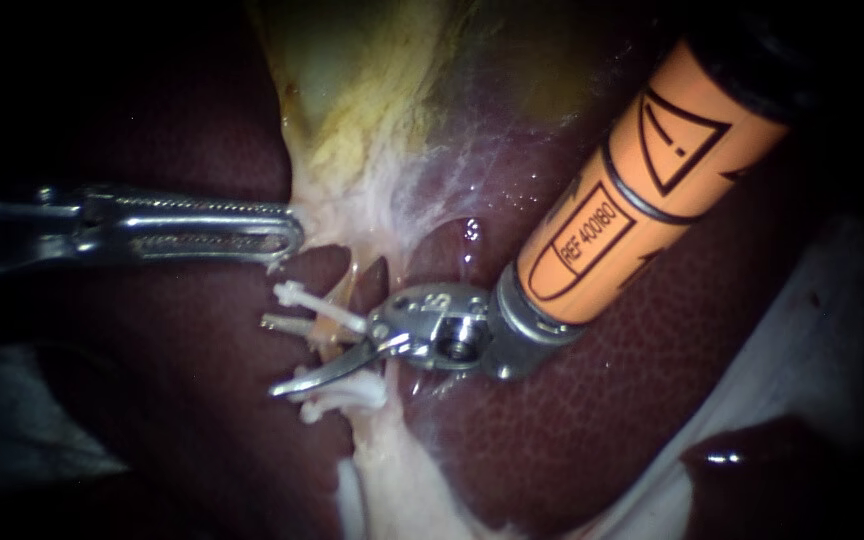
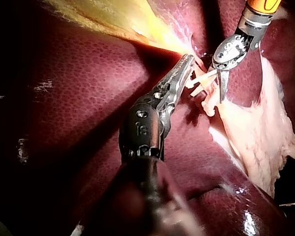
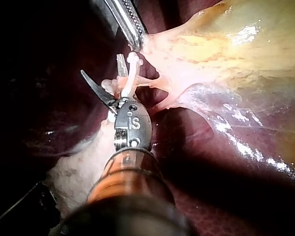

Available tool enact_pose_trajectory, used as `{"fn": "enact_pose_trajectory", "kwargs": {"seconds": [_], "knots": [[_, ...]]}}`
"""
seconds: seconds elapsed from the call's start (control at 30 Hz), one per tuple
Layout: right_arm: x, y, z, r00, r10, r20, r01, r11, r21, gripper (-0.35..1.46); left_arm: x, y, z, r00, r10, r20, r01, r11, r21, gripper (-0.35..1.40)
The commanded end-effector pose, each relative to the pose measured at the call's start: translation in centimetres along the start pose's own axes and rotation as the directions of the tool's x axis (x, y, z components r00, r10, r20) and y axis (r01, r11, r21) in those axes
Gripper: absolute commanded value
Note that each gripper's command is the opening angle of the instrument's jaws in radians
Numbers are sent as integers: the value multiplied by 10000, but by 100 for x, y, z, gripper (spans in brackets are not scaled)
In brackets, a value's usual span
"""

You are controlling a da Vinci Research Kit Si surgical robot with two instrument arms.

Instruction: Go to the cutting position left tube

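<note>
while right instrument [image 1: 312,352] meets tube [image 1: 335,306], dark liver [image 1: 602,430], perhaps cloth [image 1: 812,330] beneath

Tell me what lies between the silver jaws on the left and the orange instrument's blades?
In the endoscope view, white clips on a pale tube lie between the left instrument, shut on pale tissue, and the right instrument's open blades.

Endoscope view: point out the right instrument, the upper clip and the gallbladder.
right instrument [image 1: 270,357], endoscope view, midway between its open blades.
upper clip [image 1: 317,306], endoscope view, middle of its white bar.
gallbladder [image 1: 372,90], endoscope view, its yellowish wall.
</note>
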Motion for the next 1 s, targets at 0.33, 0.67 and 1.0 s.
{"fn": "enact_pose_trajectory", "kwargs": {"seconds": [0.33,0.67,1.0], "knots": [[-3,-3,5,9995,302,-59,-298,9985,466,140,0,-3,-1,10000,10,4,-10,10000,-31,-35],[-14,13,7,9993,248,-275,-235,9987,443,140,0,-4,-1,10000,8,6,-8,10000,-39,-35],[-18,24,4,9961,-822,-328,835,9957,408,135,0,-8,-4,10000,11,15,-11,10000,-66,-35]]}}
